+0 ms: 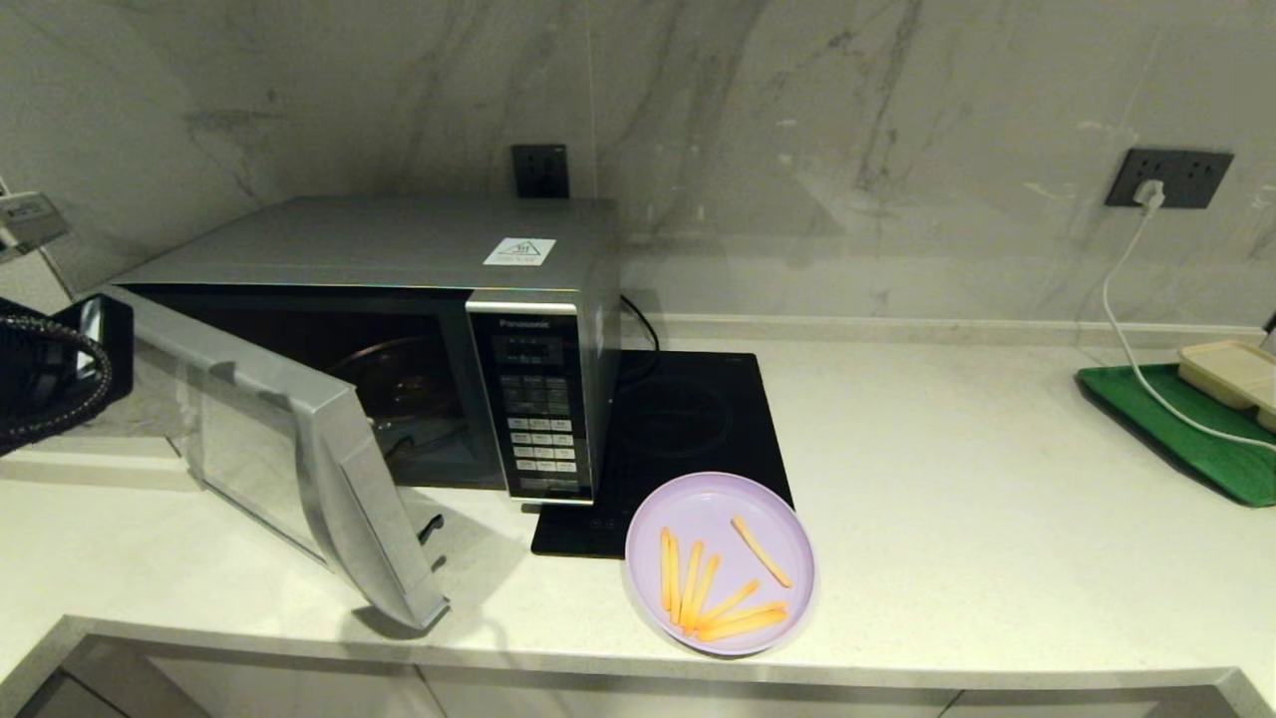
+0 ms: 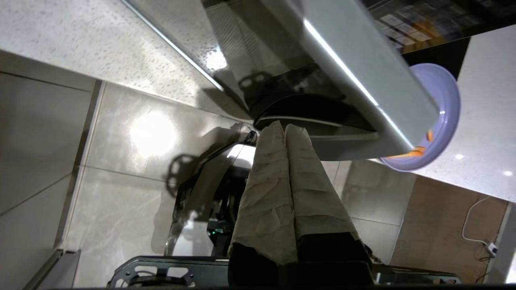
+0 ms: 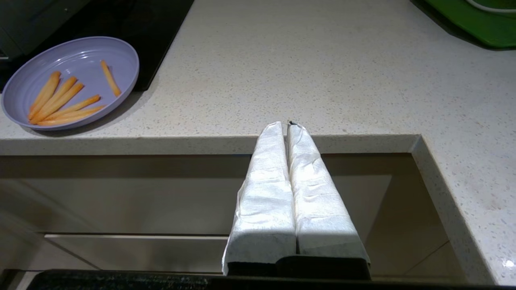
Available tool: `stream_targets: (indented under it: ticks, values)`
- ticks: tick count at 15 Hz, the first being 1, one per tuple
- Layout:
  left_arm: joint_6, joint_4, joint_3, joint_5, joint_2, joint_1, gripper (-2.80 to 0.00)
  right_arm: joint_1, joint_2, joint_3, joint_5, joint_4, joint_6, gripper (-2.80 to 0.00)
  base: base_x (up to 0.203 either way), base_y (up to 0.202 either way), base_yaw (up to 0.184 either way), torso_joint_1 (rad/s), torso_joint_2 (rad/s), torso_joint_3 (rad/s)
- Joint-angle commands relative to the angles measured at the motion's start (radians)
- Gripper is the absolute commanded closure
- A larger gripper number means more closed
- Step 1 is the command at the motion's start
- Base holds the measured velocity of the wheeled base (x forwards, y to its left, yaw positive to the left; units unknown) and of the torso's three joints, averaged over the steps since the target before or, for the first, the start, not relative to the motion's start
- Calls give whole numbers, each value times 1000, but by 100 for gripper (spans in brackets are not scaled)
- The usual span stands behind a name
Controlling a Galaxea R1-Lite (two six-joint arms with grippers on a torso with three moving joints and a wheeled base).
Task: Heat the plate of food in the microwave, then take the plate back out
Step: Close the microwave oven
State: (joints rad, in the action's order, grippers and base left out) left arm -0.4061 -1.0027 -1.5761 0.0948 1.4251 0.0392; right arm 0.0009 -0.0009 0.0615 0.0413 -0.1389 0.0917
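The silver microwave [image 1: 399, 249] stands at the back left with its door [image 1: 299, 449] swung out over the counter. Inside, the glass turntable [image 1: 399, 384] is bare. The lilac plate [image 1: 720, 486] with several fries [image 1: 698, 588] sits near the counter's front edge, partly on the black hob [image 1: 688, 419]. My left gripper [image 2: 285, 128] is shut and empty, well above the counter on the door's [image 2: 354, 64] outer side, with the plate [image 2: 443, 104] beyond. My right gripper [image 3: 285, 125] is shut and empty, low in front of the counter edge, to the right of the plate [image 3: 80, 52].
A green tray [image 1: 1196, 449] holding a beige tray [image 1: 1231, 374] lies at the far right, with a white cable [image 1: 1126, 319] running to a wall socket. The open door juts past the counter's front. My left arm's cabling [image 1: 40, 379] shows at the left edge.
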Motion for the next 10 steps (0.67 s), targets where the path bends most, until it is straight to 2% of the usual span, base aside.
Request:
stream_targets:
  ticks: [1, 3, 5, 7, 10]
  values:
    - [-12, -7, 18, 5, 28, 24, 0, 0, 1, 0, 0, -1, 0, 0, 0, 0, 0, 0, 0, 0]
    - [-27, -7, 67, 47, 63, 76, 0, -1, 1, 0, 0, -1, 0, 0, 0, 0, 0, 0, 0, 0]
    - [-45, 2, 68, 62, 127, 124, 0, 0, 1, 0, 0, -1, 0, 0, 0, 0, 0, 0, 0, 0]
    - [-74, 90, 55, 62, 175, 168, 0, -1, 0, 0, 0, -1, 0, 0, 0, 0, 0, 0, 0, 0]
    - [-89, 151, 26, 63, 190, 211, 0, 1, 1, 0, 0, -1, 0, 0, 0, 0, 0, 0, 0, 0]
